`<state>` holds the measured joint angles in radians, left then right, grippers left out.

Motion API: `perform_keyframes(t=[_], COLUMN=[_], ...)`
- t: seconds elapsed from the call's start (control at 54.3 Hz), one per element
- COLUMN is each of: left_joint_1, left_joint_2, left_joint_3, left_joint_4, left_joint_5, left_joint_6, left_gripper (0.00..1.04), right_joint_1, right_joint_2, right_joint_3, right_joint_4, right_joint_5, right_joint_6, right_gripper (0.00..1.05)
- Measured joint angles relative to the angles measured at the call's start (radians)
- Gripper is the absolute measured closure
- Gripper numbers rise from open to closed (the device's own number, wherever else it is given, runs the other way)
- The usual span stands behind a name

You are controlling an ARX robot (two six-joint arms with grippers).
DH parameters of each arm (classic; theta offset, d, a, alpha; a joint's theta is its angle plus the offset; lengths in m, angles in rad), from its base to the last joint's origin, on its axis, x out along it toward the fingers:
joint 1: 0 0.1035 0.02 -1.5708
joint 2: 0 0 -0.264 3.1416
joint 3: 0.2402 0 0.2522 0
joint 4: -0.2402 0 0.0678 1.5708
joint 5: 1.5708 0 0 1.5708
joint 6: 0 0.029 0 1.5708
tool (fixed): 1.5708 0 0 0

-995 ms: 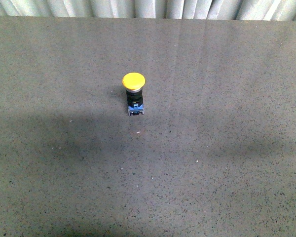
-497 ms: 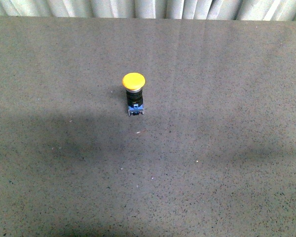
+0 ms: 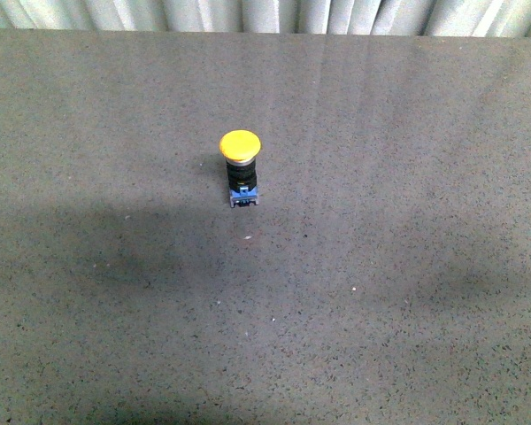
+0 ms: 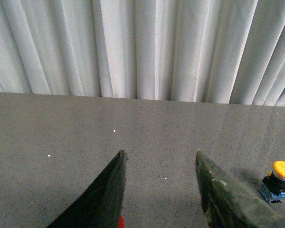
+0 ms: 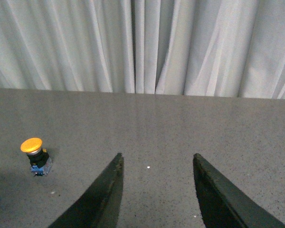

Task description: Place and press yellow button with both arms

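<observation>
The yellow button (image 3: 239, 166) stands upright on the grey table (image 3: 407, 266) near its middle, yellow cap up, black body and blue-grey base below. Neither arm shows in the front view. In the left wrist view my left gripper (image 4: 159, 159) is open and empty over bare table, with the button (image 4: 277, 178) off to one side and apart from it. In the right wrist view my right gripper (image 5: 156, 159) is open and empty, with the button (image 5: 35, 156) off to the other side and apart from it.
A pale pleated curtain (image 3: 265, 13) hangs behind the table's far edge; it also shows in the left wrist view (image 4: 142, 47) and the right wrist view (image 5: 142, 45). Soft shadows lie on the table in front of the button.
</observation>
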<state>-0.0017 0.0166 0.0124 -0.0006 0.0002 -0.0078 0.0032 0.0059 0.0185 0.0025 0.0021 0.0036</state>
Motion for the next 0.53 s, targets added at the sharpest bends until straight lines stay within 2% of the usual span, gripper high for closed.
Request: perform_keyframes(t=[0.203, 0.239, 0.534], left_joint_1=[0.000, 0.000, 0.000], left_joint_2=[0.000, 0.000, 0.000], left_joint_3=[0.000, 0.000, 0.000], left_joint_4=[0.000, 0.000, 0.000], left_joint_5=[0.000, 0.000, 0.000], left_joint_6=[0.001, 0.003, 0.003], left_gripper=[0.08, 0.09, 0.09], right_joint_1=[0.000, 0.000, 0.000], right_joint_2=[0.000, 0.000, 0.000], right_joint_3=[0.000, 0.000, 0.000], right_joint_4=[0.000, 0.000, 0.000], right_joint_5=[0.000, 0.000, 0.000], right_joint_6=[0.000, 0.000, 0.000], right_gripper=[0.12, 0.08, 0.09])
